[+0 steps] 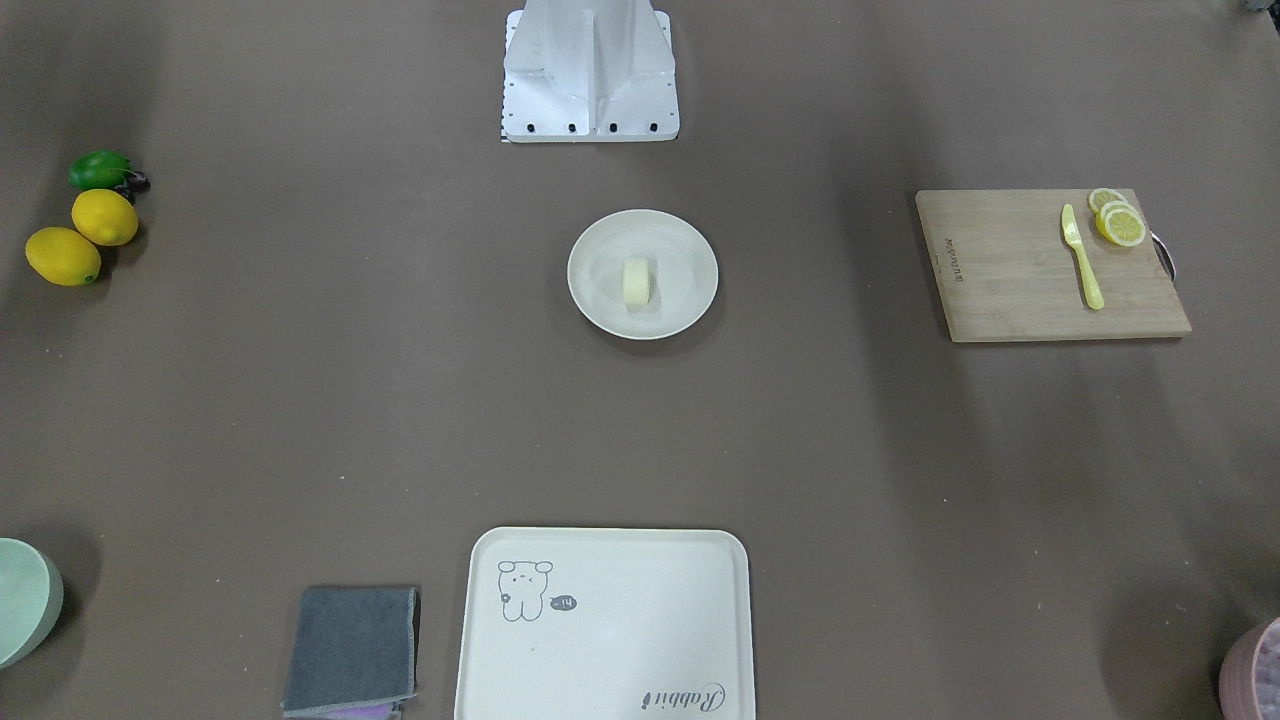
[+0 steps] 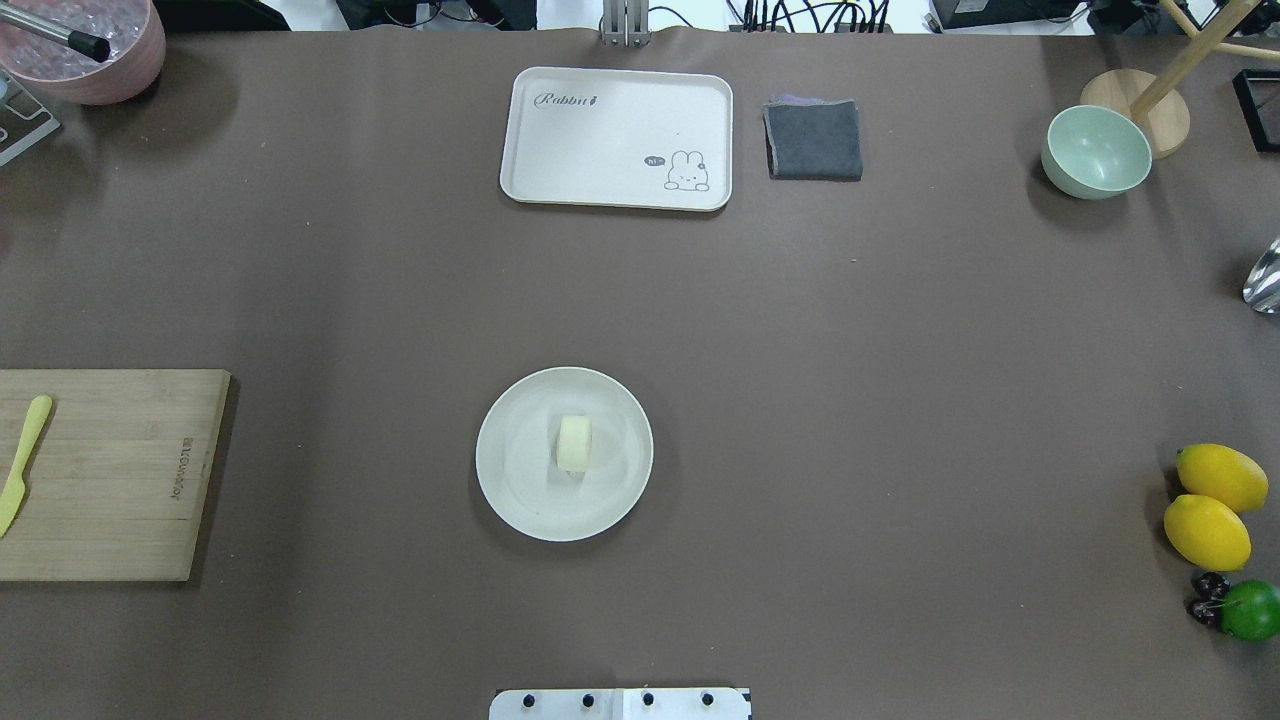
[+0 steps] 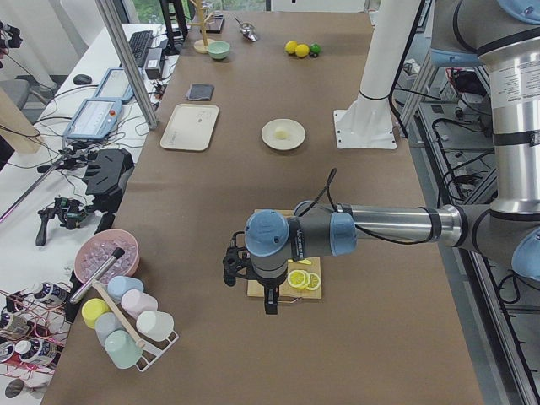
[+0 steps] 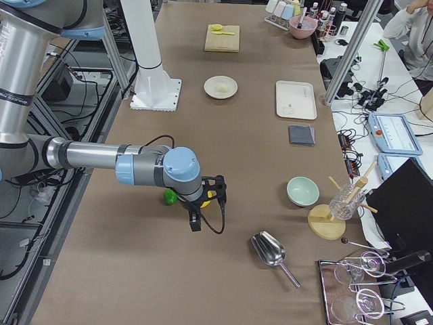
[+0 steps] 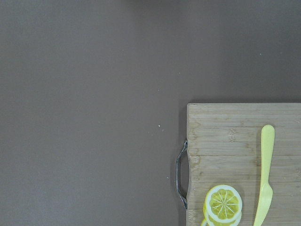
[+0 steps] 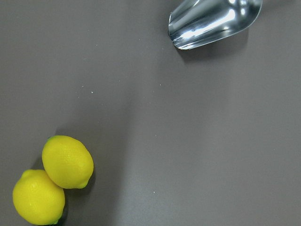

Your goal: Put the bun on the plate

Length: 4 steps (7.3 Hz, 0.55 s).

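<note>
On my overhead feed, the wooden cutting board (image 2: pixel 110 470) sits at the plate's 9 o'clock, well apart from it, with a yellow knife (image 2: pixel 25 450) lying on it. My left wrist camera looks down on that board's handle end and shows lemon slices (image 5: pixel 223 205) beside the knife. In the left side view the left gripper (image 3: pixel 270 302) hangs above that end of the board, and I cannot tell whether its fingers are apart or together.

At the centre, the bun (image 2: pixel 573 443) rests on the plate (image 2: pixel 520 505), about in its middle, with nothing touching it. The tray (image 2: pixel 600 150) lies at the plate's 12 o'clock, the grey cloth (image 2: pixel 814 140) at 1 and the green bowl (image 2: pixel 1096 152) at 2.

Out at 3 o'clock lie two lemons (image 2: pixel 1221 477) and a lime (image 2: pixel 1250 610). The right gripper (image 4: pixel 195 222) hangs above them. I cannot tell its finger state either. My right wrist camera shows the lemons and a metal scoop (image 6: pixel 211 21).
</note>
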Each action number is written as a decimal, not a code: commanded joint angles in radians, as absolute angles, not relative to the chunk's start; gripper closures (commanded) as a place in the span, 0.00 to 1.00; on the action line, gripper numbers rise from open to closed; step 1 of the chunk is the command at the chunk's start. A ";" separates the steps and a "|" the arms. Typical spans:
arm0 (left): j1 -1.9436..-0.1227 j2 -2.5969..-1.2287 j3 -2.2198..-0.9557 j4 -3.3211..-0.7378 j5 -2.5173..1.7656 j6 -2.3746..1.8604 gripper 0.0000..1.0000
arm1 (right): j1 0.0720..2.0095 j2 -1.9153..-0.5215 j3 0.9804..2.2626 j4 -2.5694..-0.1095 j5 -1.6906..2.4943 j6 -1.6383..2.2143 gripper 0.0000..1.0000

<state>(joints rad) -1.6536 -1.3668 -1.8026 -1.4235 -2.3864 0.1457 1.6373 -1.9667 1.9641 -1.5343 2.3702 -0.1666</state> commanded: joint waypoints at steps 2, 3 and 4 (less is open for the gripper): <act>-1.654 -1.367 -1.804 -1.424 -2.387 0.146 0.03 | 1.628 -1.944 1.968 -1.537 2.368 -0.081 0.00; -1.654 -1.367 -1.802 -1.424 -2.387 0.146 0.03 | 1.614 -1.937 1.968 -1.536 2.367 -0.045 0.00; -1.654 -1.365 -1.802 -1.424 -2.385 0.146 0.03 | 1.606 -1.930 1.968 -1.537 2.367 -0.038 0.00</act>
